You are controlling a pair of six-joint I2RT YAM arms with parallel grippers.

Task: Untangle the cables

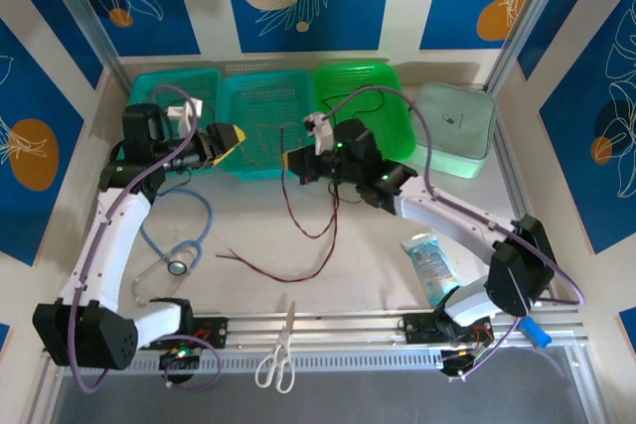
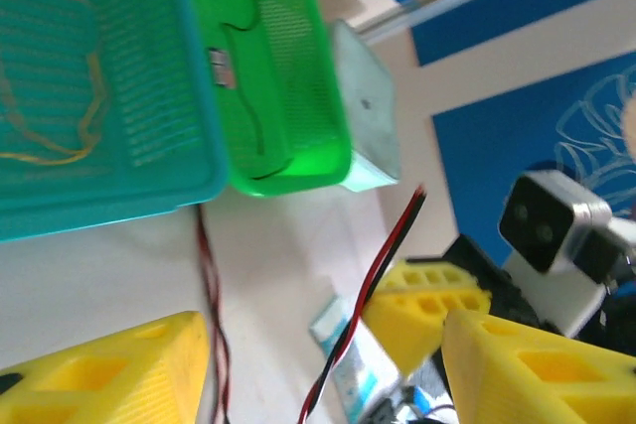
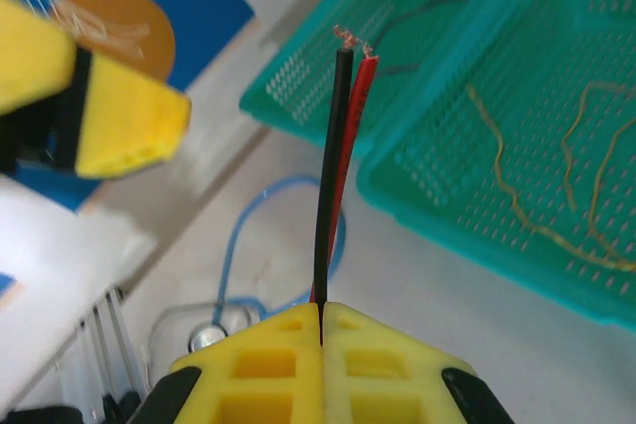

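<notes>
**Twin cable lifted, second grasp not yet made**

Top view: the right end effector (image 1: 294,162) holds the thin red-and-black twin cable (image 1: 298,220) up before the teal perforated plastic basket (image 1: 248,172). The cable's limp rest curls down onto the white bench (image 1: 368,255). The left end effector (image 1: 227,138) is near, with its jaws apart.

Left wrist view: its hollowed yellow fingers (image 2: 119,374) stand wide and empty, and the cable is seen between them.

Right wrist view: the jaws are pressed together on the cable, whose tip shows bare copper.

I judge that the next move needs the left jaws to pinch the cable higher up.
</notes>
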